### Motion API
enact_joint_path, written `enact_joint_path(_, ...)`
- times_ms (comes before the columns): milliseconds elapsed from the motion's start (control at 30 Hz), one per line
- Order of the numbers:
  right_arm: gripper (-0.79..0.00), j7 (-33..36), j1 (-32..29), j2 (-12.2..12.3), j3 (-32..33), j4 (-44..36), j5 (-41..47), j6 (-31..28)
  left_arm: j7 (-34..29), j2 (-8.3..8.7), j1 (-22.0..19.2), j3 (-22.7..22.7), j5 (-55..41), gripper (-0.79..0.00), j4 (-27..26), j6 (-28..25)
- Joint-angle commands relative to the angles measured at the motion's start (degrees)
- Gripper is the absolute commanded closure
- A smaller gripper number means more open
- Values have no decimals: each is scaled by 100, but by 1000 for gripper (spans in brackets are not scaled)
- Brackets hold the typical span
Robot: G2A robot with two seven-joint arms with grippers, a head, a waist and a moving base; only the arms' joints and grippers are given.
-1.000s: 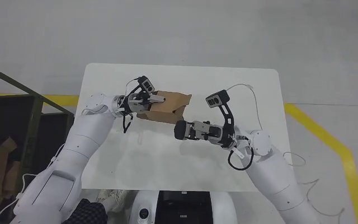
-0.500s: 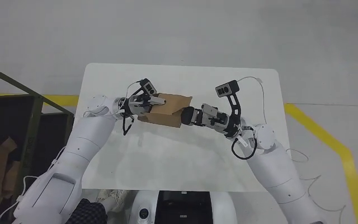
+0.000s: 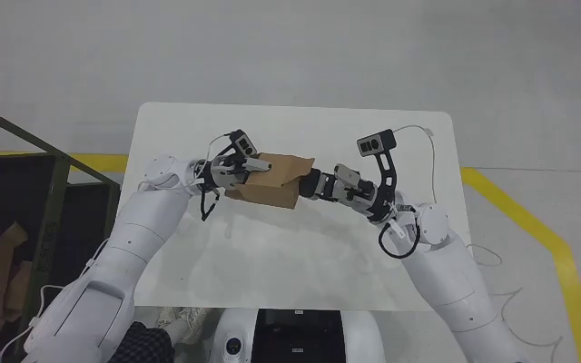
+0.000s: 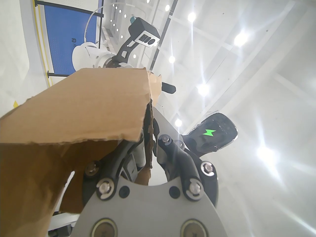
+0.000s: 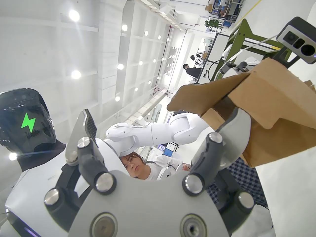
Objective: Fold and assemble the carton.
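Upper centre of frame: carton (image 3: 275,177), above the desk (image 3: 363,263), between both tools.
Left tool (image 3: 254,166): clamped on carton's left edge.
Right tool (image 3: 307,184): wide, one finger against carton's right end.

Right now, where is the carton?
Top view: the carton is over the white table's middle, clamped by the left gripper, the open right gripper at its other end.
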Motion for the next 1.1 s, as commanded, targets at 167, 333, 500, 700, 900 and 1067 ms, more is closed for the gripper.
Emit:
enact_joint_path(167,-785,49,-146,20,139,-202,75,-19,0,-8,-12,-25,-5,0,16,-3)
enact_joint_path(333,-785,84,-152,18,165,-136,205,100,0,-11,-3,-35,-2,0,13,12)
enact_joint_path(500,-785,211,-63,-11,82,-32,419,153,0,-6,12,-58,1,0,-16,11)
enact_joint_path(700,-785,392,99,-58,-54,196,687,297,0,5,26,-76,40,0,-54,30)
enact_joint_path(900,-785,433,244,-108,-177,388,721,303,0,10,35,-78,53,0,-77,44)
enact_joint_path(1067,-785,475,307,-136,-221,467,747,309,0,15,36,-85,51,0,-81,50)
